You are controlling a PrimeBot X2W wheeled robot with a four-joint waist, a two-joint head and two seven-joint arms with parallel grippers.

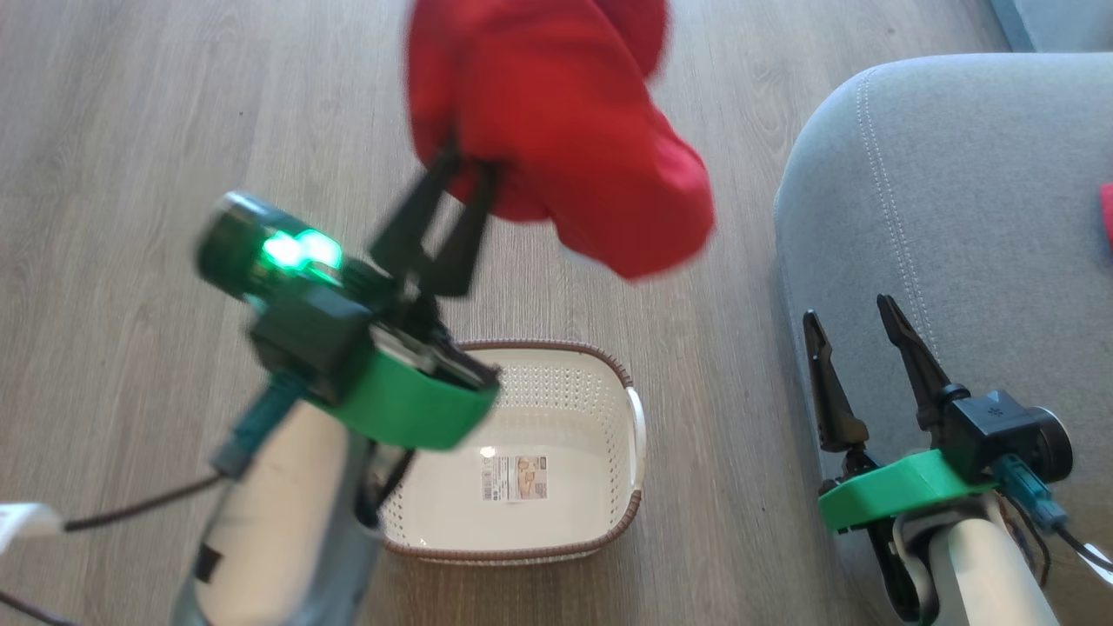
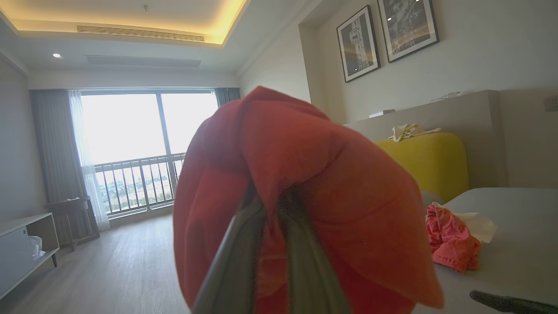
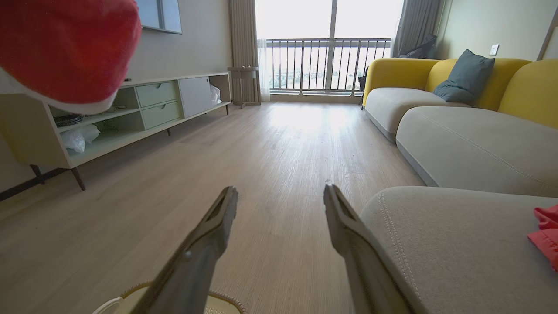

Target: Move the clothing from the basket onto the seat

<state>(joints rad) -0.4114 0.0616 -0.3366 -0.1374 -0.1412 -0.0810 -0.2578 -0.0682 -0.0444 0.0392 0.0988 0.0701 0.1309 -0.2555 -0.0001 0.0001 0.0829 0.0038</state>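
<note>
Your left gripper is clenched on the red garment, held high, probably to clear the basket en route to the seat; right gripper is splayed, holding nothing.

Basket on the floor left of the seat, garment in the left hand, second garment on the seat

The clothing above the basket is plain bright red. The basket is cream with dotted perforated sides, a brown braided rim, a white handle and a white printed label. The seat to the right of the basket is grey with a pale stitching line. A second garment is mottled pink-red with a white part. The floor is pale grey-brown wood grain. The left hand and right hand have black fingers and green mounts.
</note>
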